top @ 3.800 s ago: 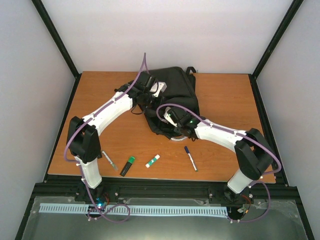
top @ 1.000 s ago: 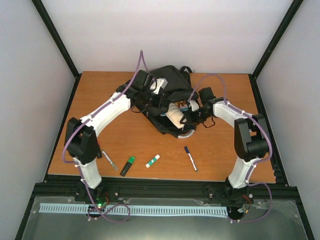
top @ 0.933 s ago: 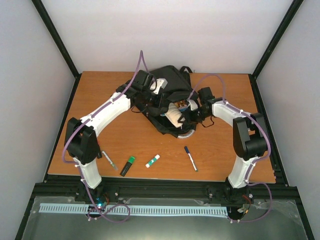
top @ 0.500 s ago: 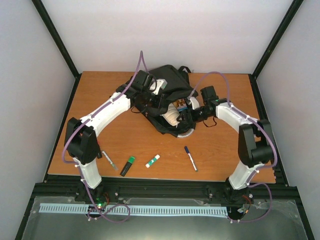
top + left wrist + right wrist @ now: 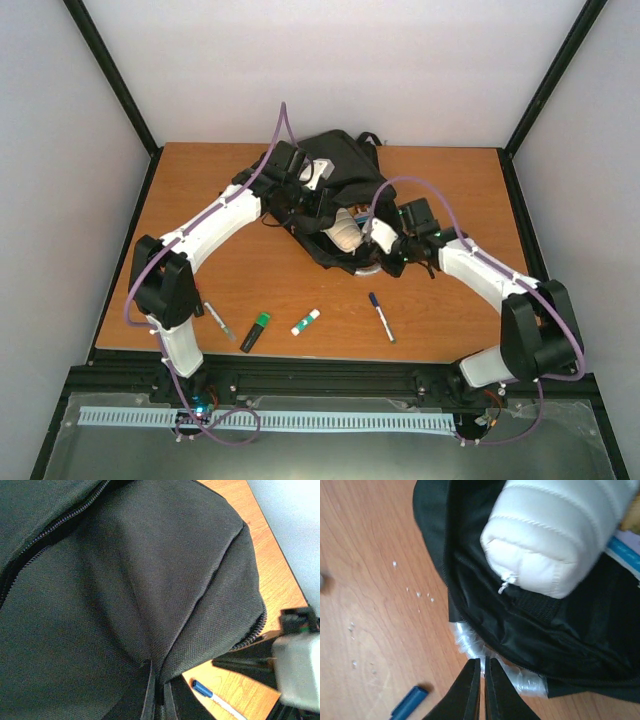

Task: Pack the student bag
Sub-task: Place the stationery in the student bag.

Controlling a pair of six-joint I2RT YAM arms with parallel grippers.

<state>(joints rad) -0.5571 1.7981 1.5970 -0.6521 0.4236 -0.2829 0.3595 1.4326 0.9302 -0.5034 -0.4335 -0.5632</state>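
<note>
The student bag (image 5: pixel 350 175), a black backpack, lies at the middle back of the table with its mouth open toward me. My left gripper (image 5: pixel 310 205) is shut on a fold of the bag's fabric (image 5: pixel 150 605), holding the flap up; its fingers (image 5: pixel 147 692) pinch the cloth. A cream padded pouch (image 5: pixel 345 232) lies in the bag's mouth (image 5: pixel 555 535). My right gripper (image 5: pixel 386 262) is shut and empty, its tips (image 5: pixel 482 661) just above a strip of clear plastic (image 5: pixel 470 642) at the bag's near rim.
On the table in front of the bag lie a blue-capped pen (image 5: pixel 381 316), a glue stick (image 5: pixel 306 321), a green highlighter (image 5: pixel 256 331) and a grey pen (image 5: pixel 218 320). The blue cap also shows in both wrist views (image 5: pixel 410 702) (image 5: pixel 202 688).
My right arm has drawn back from the bag's right side to its near rim; its jaws opened and then shut. The pouch stays in the bag's mouth. The left arm has moved up slightly.
</note>
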